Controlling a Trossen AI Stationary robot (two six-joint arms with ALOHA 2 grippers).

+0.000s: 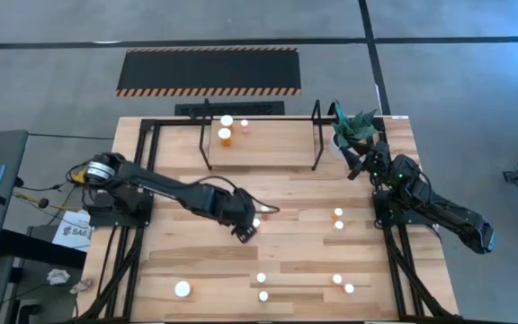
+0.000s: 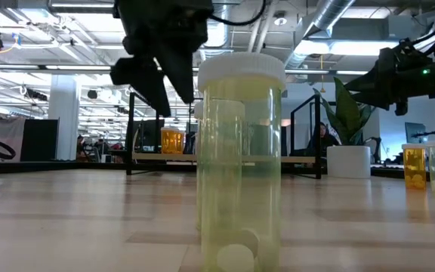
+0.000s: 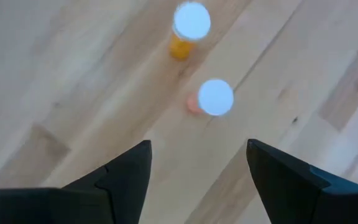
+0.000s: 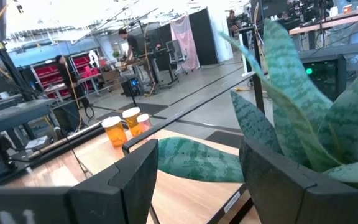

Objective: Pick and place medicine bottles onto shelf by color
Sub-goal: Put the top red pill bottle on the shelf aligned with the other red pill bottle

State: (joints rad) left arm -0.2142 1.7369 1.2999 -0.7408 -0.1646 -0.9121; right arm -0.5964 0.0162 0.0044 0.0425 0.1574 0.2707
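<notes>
My left gripper [image 1: 245, 229] hangs open and empty over the middle of the table. Past its fingers, the left wrist view [image 3: 197, 146] shows an orange bottle [image 3: 185, 34] and a reddish bottle [image 3: 210, 99], both white-capped and standing upright on the wood. Three bottles [image 1: 226, 135] stand on the shelf [image 1: 259, 166] at the far side. More bottles stand on the table at the right [image 1: 337, 219] and near the front edge [image 1: 262, 286]. A large pale bottle [image 2: 240, 159] stands close to the low camera. My right gripper [image 1: 356, 166] is open beside the plant, as its wrist view shows [image 4: 197, 146].
A green plant [image 1: 353, 126] in a white pot [image 2: 350, 162] stands at the far right corner, its leaves [image 4: 303, 106] right in front of my right gripper. A black-and-yellow striped mat [image 1: 209, 70] lies on the floor beyond the table. People show in the room behind.
</notes>
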